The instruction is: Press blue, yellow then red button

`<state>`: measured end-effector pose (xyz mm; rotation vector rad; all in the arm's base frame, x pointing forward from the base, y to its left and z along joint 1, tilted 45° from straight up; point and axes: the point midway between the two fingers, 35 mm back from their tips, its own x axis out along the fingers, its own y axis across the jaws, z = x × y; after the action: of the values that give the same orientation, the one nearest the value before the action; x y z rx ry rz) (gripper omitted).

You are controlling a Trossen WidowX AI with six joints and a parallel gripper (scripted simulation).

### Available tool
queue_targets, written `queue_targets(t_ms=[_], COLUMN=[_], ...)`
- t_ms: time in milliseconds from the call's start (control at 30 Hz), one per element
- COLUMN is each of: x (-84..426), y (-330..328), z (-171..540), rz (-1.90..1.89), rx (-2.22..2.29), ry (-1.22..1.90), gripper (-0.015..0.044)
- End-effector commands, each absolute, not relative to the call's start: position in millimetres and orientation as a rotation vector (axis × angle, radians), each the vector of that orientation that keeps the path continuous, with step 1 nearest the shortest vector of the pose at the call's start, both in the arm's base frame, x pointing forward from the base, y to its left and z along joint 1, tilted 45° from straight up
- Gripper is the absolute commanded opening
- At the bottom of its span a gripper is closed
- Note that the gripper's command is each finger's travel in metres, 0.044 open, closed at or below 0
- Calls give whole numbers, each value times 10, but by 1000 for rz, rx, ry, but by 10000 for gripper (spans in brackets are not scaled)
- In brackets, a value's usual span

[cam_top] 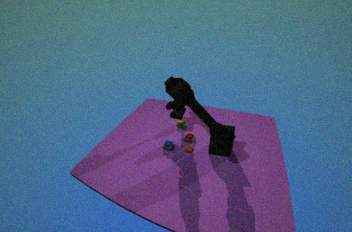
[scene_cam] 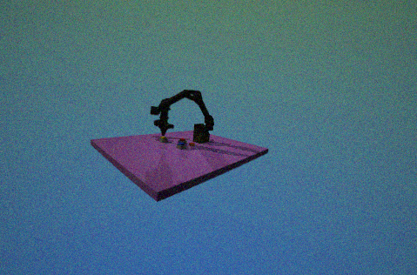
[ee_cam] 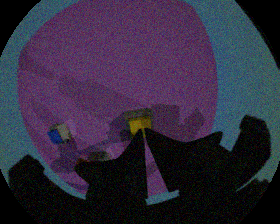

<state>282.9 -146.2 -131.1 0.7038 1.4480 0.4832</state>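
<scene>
My gripper (cam_top: 181,118) (scene_cam: 164,135) (ee_cam: 143,131) is shut and empty. It points down with its tips right over the yellow button (cam_top: 181,121) (scene_cam: 164,138) (ee_cam: 139,124); whether they touch its cap, I cannot tell. The blue button (cam_top: 168,143) (scene_cam: 181,143) (ee_cam: 54,136) stands on its grey base at the left in the wrist view. The red button (cam_top: 189,136) (scene_cam: 183,139) stands between the yellow button and the orange block in the top view; in the wrist view the gripper mostly hides it.
A small orange block (cam_top: 189,149) (scene_cam: 191,144) lies near the red button. The arm's black base (cam_top: 222,141) (scene_cam: 201,133) stands to the right in the top and exterior views. All stand on a purple table top (cam_top: 130,183) (scene_cam: 132,158) (ee_cam: 141,50), crossed by the arm's shadows.
</scene>
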Motion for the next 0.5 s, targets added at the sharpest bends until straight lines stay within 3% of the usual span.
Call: queue_targets(t_ms=[0,467], x=[2819,2823], y=[-1380,-1329], z=[-1372,-1421], rz=[487,488], rx=[715,715], ry=[1451,1451], gripper=[20,20])
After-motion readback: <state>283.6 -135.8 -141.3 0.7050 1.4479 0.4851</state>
